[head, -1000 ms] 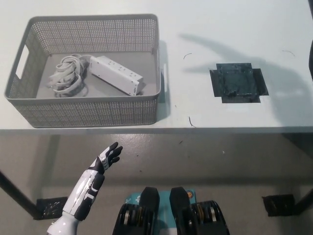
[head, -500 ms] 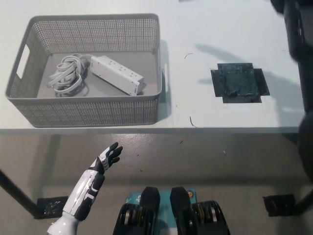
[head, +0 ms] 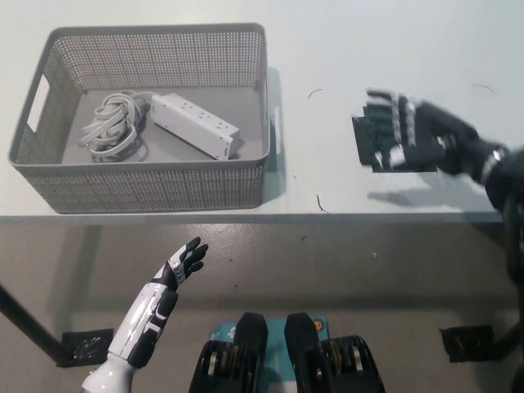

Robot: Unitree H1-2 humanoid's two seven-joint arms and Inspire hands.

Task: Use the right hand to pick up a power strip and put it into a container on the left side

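Note:
A white power strip [head: 195,124] lies inside the grey mesh basket [head: 155,188] at the table's left, with its coiled cord [head: 110,127] beside it. My black right hand [head: 407,131] hovers open over the table's right part, fingers spread, above a dark tape patch [head: 368,160] and holding nothing. It is well to the right of the basket. My white left hand [head: 182,264] rests open below the table's front edge at lower left.
The pale table [head: 327,49] reaches across the view, its front edge [head: 327,218] running below the basket. Black tape patches [head: 82,344] mark the floor at both lower corners.
My right arm has swung down from the far right edge, and its open hand is now over the dark patch. The basket, the strip and the left hand are unchanged.

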